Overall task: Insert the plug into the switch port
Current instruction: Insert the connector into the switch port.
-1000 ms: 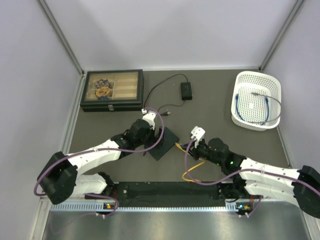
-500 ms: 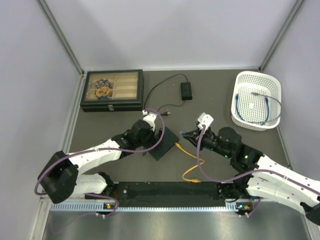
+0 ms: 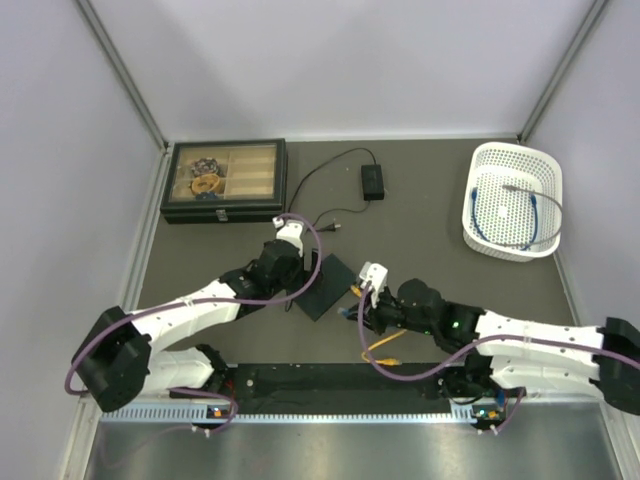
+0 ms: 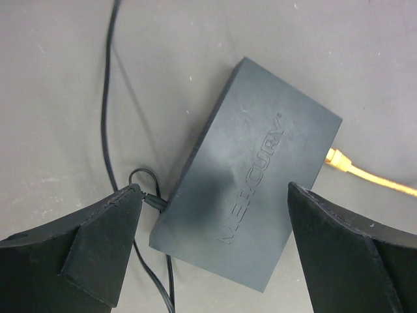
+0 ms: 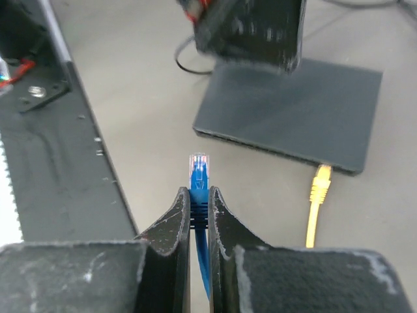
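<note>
The switch (image 4: 254, 176) is a flat dark grey box lying on the table, also in the top view (image 3: 327, 288). My left gripper (image 4: 214, 188) hangs open over it, one finger on each side, not touching. My right gripper (image 5: 199, 190) is shut on a blue plug (image 5: 199, 171) with a clear tip. The plug points at the switch's near edge (image 5: 260, 145), a short gap away. The switch port on that edge is too dark to make out. A yellow plug (image 5: 320, 182) sits in the same edge further right.
A thin black lead (image 4: 107, 130) enters the switch's far side and runs to a power brick (image 3: 372, 181). A compartment case (image 3: 225, 180) stands back left. A white basket (image 3: 513, 200) holding a blue cable stands back right. A black rail (image 3: 340, 380) lines the front edge.
My right gripper, still holding the blue plug, swung left and down toward the switch's near edge. The left gripper shifted slightly over the switch and stayed open.
</note>
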`<control>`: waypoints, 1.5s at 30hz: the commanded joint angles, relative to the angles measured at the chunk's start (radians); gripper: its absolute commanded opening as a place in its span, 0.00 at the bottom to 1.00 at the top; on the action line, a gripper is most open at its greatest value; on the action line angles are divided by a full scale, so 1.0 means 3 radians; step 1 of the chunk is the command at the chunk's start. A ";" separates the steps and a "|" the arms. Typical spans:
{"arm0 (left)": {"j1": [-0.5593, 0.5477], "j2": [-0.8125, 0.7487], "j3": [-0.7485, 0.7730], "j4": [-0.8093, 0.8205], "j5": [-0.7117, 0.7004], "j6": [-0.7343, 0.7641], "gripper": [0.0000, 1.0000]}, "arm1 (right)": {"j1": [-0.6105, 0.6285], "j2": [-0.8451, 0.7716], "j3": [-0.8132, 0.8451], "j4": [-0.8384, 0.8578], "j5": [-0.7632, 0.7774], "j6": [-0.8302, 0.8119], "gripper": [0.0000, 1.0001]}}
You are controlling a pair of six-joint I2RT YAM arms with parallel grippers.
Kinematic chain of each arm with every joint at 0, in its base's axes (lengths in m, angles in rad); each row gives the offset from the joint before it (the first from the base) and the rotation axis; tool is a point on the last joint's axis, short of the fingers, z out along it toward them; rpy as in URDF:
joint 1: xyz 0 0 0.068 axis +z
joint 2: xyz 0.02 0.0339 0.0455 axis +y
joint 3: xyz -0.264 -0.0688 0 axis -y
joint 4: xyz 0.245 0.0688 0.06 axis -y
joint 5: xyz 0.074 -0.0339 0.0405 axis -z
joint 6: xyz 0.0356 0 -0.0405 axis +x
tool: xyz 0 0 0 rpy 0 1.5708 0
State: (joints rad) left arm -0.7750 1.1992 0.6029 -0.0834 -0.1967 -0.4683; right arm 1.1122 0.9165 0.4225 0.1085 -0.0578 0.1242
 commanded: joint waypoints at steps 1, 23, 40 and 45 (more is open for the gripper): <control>0.0001 -0.0086 -0.0016 0.0099 -0.0071 -0.0065 0.97 | 0.0077 0.0462 -0.0324 0.1043 0.0402 0.0169 0.00; 0.0016 0.0522 0.0153 0.0426 0.0313 -0.0050 0.91 | -0.0363 0.1920 -0.0605 0.2977 0.0423 -0.0337 0.00; 0.0016 0.0722 0.0117 0.0523 0.0410 -0.0234 0.86 | -0.0108 0.2145 -0.0442 0.2747 0.0749 -0.0399 0.00; 0.0016 0.0748 0.0087 0.0554 0.0425 -0.0259 0.85 | -0.0072 0.2125 -0.0442 0.2803 0.0888 -0.0399 0.00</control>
State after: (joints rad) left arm -0.7670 1.4101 0.6174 0.0319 -0.1101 -0.5167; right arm 1.0744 1.5497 0.2630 0.8894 0.1452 0.0105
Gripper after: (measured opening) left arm 0.856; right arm 0.049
